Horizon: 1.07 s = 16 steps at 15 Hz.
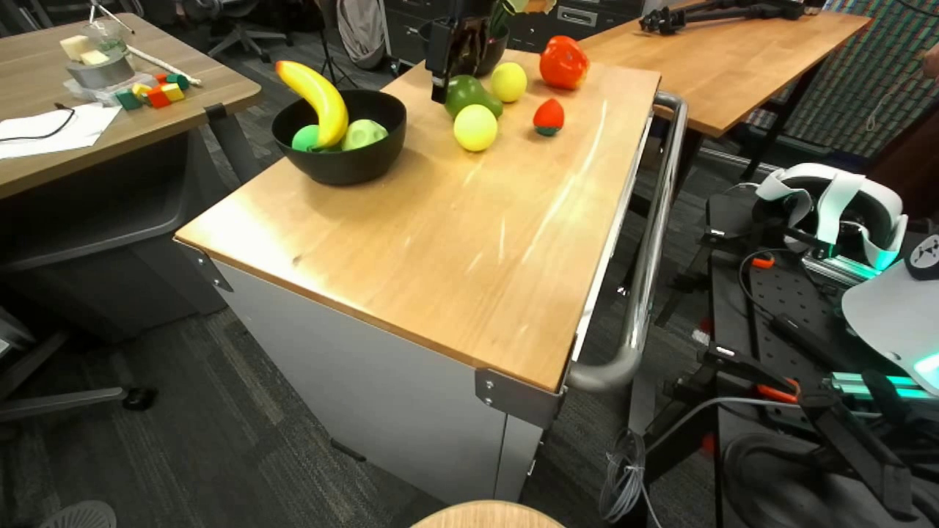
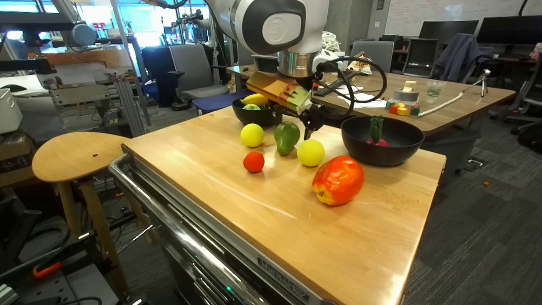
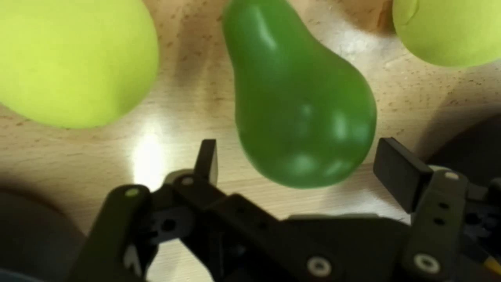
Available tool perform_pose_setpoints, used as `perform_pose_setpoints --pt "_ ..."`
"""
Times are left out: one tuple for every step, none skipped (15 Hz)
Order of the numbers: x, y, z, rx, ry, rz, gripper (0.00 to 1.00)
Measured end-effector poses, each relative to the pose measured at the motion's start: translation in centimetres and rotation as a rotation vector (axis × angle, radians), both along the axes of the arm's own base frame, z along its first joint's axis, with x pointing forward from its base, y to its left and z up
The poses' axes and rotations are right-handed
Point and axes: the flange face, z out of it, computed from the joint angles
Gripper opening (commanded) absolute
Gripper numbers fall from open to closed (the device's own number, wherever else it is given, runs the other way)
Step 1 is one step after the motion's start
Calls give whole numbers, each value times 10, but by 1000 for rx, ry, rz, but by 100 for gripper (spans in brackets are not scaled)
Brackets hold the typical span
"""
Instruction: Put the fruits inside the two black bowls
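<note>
Two black bowls (image 2: 383,155) (image 2: 255,118), two yellow fruits (image 2: 252,135) (image 2: 311,153), a green fruit (image 2: 286,137), a red fruit (image 2: 254,162) and a red-orange fruit (image 2: 338,180) share a wooden bench (image 2: 338,241).

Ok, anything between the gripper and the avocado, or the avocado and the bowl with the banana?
Nothing visible separates the gripper from the avocado. Between it and the bowl stand only a gripper finger and the bowl's rim; a yellow ball sits alongside.

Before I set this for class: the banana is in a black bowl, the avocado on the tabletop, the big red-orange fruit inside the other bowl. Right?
The big red-orange fruit is on the tabletop, not inside the other bowl; both exterior views show this. The banana and avocado are as stated.
</note>
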Motion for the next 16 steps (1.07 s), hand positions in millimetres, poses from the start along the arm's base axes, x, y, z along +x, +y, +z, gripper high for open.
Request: perform_pose_setpoints --pt "1 -1 2 3 5 -4 74" --pt "1 0 3 6 11 -7 68" --pt "1 0 4 11 20 -10 58" --pt "2 0 4 17 31 -15 50" --pt "1 1 4 26 45 -21 45" --pt "2 1 5 33 54 -31 45" --pt "2 0 4 39 65 -40 45" --pt "3 -1 4 42 72 -49 45" --pt "4 -1 4 45 79 -56 45" --pt "5 -2 4 48 83 -61 45" --pt "5 -2 4 51 88 -64 45" --pt "6 -3 5 53 91 -65 45" --pt "6 -3 6 58 93 -66 45" --pt "9 -3 12 67 89 -70 45" --pt "13 -3 23 76 70 -76 45" --pt "18 -5 39 89 40 -84 45"
